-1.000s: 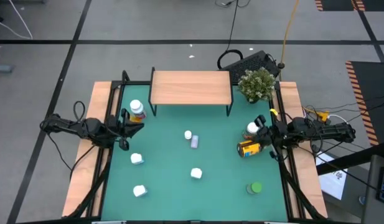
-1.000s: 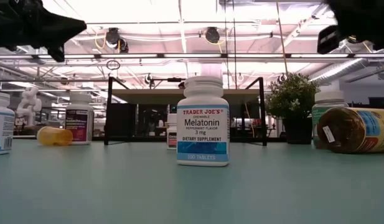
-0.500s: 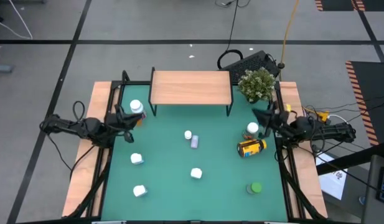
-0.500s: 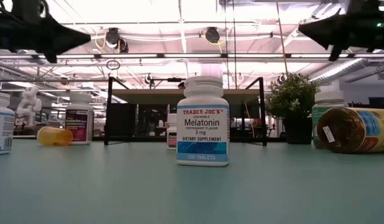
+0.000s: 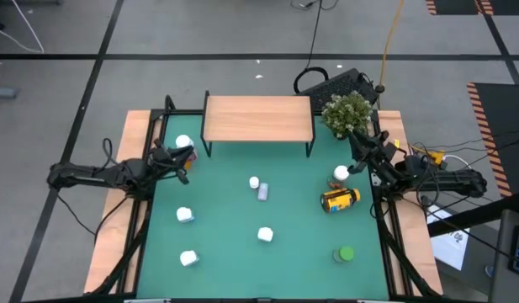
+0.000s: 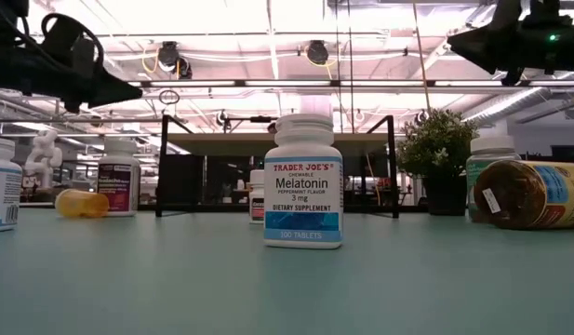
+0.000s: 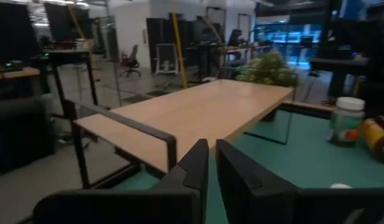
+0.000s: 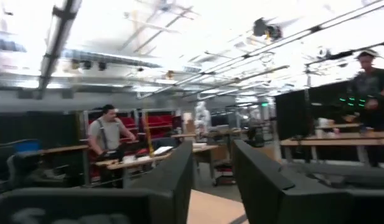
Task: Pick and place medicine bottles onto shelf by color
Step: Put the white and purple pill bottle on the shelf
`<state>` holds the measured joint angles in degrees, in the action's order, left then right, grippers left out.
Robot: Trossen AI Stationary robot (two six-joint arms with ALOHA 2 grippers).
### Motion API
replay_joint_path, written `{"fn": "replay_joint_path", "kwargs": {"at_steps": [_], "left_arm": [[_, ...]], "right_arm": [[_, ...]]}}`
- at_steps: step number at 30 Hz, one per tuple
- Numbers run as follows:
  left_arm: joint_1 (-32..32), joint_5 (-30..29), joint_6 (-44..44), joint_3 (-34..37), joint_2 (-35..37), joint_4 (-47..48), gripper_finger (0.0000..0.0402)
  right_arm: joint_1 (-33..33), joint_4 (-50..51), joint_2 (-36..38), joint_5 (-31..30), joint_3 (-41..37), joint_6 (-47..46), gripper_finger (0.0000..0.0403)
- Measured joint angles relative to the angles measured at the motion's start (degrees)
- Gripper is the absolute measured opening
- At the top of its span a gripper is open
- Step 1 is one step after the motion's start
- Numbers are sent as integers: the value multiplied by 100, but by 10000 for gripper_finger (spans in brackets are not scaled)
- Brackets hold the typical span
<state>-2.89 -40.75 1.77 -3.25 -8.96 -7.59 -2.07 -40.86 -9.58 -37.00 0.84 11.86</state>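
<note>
Left end effector [image 5: 185,156]: fingers nearly together, holding nothing, raised over the counter [image 5: 293,252]. A white-capped bottle [image 5: 182,144] stands just beyond its tip, beside the shelf [image 5: 259,118].

Right end effector [image 5: 353,141]: a narrow gap between the fingers, empty, lifted and pointing toward the potted plant [image 5: 346,114]. A white-capped bottle [image 5: 341,174] stands just below it; the amber bottle [image 5: 338,200] lies tipped a little further forward.

Risks, as judged:
- left descends with fingers this close: topples the bottle instead of straddling it
- right swings onward: brushes the plant
- amber bottle on its side may roll when nudged

Shelf top bare; no bottle placed.
</note>
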Motion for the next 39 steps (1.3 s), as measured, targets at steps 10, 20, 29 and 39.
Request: {"fn": "replay_joint_path", "kwargs": {"at_steps": [10, 20, 29, 39], "left_arm": [[356, -222, -853, 0, -191, -38, 205], [424, -751, -1115, 2, -307, 486, 234], [29, 359, -1339, -7, -567, 1219, 234], [-62, 678, -2387, -7, -1200, 1218, 234]], "right_arm": [[-666, 545, -977, -1311, 0, -1256, 193], [-1488, -233, -2180, 103, 2, -2314, 212], [-1129, -1408, -3107, 2064, 0, -3139, 212], [-139, -1616, -3253, 1542, 0, -2711, 212]]}}
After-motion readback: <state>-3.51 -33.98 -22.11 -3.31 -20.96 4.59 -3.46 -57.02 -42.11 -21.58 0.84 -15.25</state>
